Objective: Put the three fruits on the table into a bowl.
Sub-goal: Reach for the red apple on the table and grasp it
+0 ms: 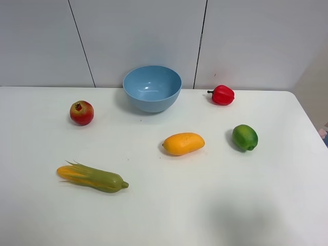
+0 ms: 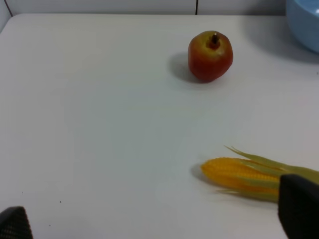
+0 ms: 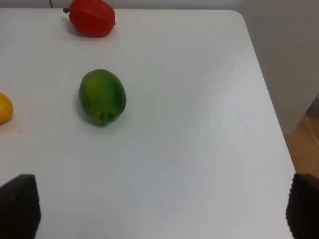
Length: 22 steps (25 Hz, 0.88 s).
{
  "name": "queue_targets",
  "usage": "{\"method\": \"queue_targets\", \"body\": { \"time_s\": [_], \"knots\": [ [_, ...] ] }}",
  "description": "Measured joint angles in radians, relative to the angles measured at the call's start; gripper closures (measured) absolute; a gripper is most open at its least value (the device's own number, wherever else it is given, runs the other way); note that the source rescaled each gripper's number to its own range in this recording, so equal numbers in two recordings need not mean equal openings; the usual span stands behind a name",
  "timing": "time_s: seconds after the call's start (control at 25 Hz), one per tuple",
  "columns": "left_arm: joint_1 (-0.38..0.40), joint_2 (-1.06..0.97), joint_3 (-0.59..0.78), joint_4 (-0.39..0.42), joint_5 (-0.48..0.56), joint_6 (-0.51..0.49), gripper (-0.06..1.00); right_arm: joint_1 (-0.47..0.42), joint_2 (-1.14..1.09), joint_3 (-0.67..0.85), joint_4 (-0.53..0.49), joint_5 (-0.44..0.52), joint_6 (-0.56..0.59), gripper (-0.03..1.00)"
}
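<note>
Bright, even light; soft shadows, slight blur.

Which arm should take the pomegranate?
Left. The pomegranate lies ahead of the open left gripper, on the left of the table; the right gripper looks at the green fruit instead.

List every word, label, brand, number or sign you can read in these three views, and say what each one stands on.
None: no view shows any readable text, number or sign. The bowl, pomegranate, mango, green fruit, red pepper, corn cob, table and wall panels are all plain and unmarked.
</note>
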Motion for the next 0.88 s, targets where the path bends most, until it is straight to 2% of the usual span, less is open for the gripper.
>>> {"method": "queue_targets", "body": {
  "time_s": [0.2, 0.4, 0.56, 0.76, 0.88],
  "knots": [
    [0.0, 0.021, 0.0, 0.0, 0.0, 0.0, -0.06, 0.0, 0.0, 0.0, 0.0, 0.0, 0.0, -0.03],
    [0.0, 0.243, -0.034, -0.005, -0.031, 0.011, -0.06, 0.0, 0.0, 0.0, 0.0, 0.0, -0.001, -0.03],
    [0.0, 0.504, -0.124, -0.015, -0.14, 0.068, -0.06, 0.0, 0.0, 0.0, 0.0, 0.0, -0.001, -0.03],
    [0.0, 0.827, -0.276, -0.046, -0.311, 0.186, -0.06, 0.0, 0.0, 0.0, 0.0, 0.0, -0.001, -0.03],
    [0.0, 1.012, -0.363, -0.053, -0.369, 0.243, -0.06, 0.0, 0.0, 0.0, 0.0, 0.0, -0.001, -0.03]
  ]
}}
